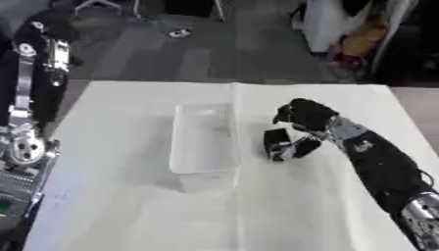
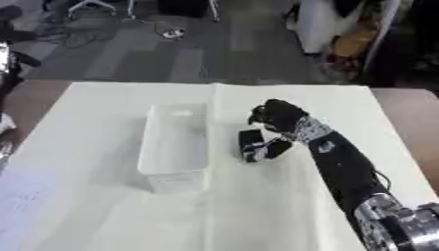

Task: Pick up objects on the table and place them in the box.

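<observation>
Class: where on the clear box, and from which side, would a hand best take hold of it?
Probably one long wall of the clear box, gripped over its open rim from above. The right hand lies nearest its right wall; the box is narrow, upright and open-topped.

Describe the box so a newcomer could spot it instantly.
Start at the white table that fills the view. Near its middle lies the box, a long, clear rectangular tub, open on top, just left of the black right robot hand. It is the only see-through thing on the table.
</observation>
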{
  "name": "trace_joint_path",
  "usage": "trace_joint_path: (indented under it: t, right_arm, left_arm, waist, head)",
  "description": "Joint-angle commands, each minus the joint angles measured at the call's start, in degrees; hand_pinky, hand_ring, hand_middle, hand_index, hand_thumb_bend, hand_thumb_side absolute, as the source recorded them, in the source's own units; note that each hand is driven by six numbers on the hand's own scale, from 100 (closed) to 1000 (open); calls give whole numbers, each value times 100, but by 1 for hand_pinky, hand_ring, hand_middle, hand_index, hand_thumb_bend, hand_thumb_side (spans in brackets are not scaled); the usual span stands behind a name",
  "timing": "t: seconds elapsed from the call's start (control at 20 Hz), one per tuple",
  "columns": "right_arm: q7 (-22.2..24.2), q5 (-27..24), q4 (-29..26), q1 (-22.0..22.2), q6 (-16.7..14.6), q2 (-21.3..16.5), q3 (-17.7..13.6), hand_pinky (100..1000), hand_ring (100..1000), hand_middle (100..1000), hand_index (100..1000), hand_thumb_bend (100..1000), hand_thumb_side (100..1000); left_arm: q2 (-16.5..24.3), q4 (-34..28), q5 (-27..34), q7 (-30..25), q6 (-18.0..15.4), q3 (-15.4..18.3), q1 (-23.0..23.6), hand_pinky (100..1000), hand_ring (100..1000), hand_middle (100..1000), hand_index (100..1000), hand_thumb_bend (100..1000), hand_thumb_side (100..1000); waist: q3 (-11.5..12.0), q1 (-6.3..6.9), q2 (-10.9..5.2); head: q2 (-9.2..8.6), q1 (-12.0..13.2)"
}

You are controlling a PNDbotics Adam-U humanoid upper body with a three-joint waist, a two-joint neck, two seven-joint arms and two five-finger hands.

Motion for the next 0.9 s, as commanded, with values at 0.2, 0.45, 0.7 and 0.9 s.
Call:
trace_joint_path:
  t: [0.2, 0.45, 0.7, 0.9]
  right_arm:
    - [-349, -194, -101, -75, -42, -43, -54, 487, 394, 424, 585, 675, 759]
    - [-432, -257, -57, -74, -108, -30, -33, 419, 372, 366, 483, 675, 751]
    - [-589, -300, -75, -65, -174, -4, -38, 286, 303, 282, 412, 648, 700]
    - [-851, -439, -98, -52, -334, 24, -41, 198, 249, 223, 352, 616, 666]
  left_arm:
    - [126, -73, 26, -17, -15, 24, -82, 491, 738, 838, 869, 156, 1000]
    - [123, -74, 27, -20, -16, 22, -86, 491, 738, 838, 868, 156, 1000]
    - [124, -75, 27, -23, -15, 20, -87, 491, 738, 838, 868, 156, 1000]
    - [123, -75, 27, -27, -15, 19, -87, 491, 738, 838, 869, 156, 1000]
  waist:
    - [1, 24, -47]
    - [7, 23, -46]
    - [7, 23, -44]
    - [7, 25, -42]
  head:
    - [-61, 54]
    - [-61, 57]
    - [-54, 69]
    - [-58, 67]
